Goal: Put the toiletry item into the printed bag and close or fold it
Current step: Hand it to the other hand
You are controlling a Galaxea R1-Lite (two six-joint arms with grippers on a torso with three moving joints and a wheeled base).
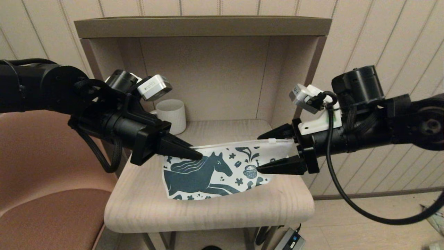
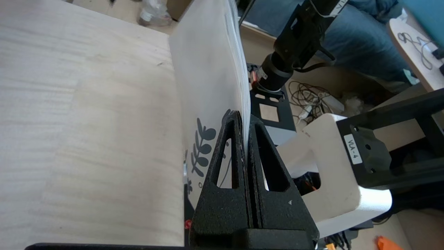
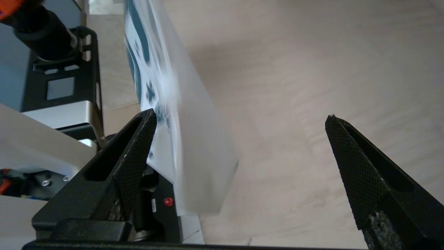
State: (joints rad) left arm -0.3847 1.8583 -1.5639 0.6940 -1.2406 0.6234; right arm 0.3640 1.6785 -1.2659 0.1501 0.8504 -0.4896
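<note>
The printed bag [image 1: 222, 170], white with a dark teal horse and flowers, stands on edge on the wooden shelf board [image 1: 145, 205], zipper edge on top. My left gripper [image 1: 199, 155] is shut on the bag's upper left corner; in the left wrist view its fingertips [image 2: 242, 116] pinch the white edge of the bag [image 2: 208, 69]. My right gripper [image 1: 259, 152] is open, with the bag's right end and its white zipper pull [image 1: 273, 140] between its fingers. In the right wrist view the bag [image 3: 194, 139] sits nearer one finger of the right gripper [image 3: 241, 114]. The toiletry item is out of view.
A white ribbed mug [image 1: 171, 114] stands at the back left of the shelf, behind my left arm. The alcove's side walls and top board [image 1: 201, 26] enclose the space. A brown chair [image 1: 45, 166] is to the left. Cables and a device lie on the floor below.
</note>
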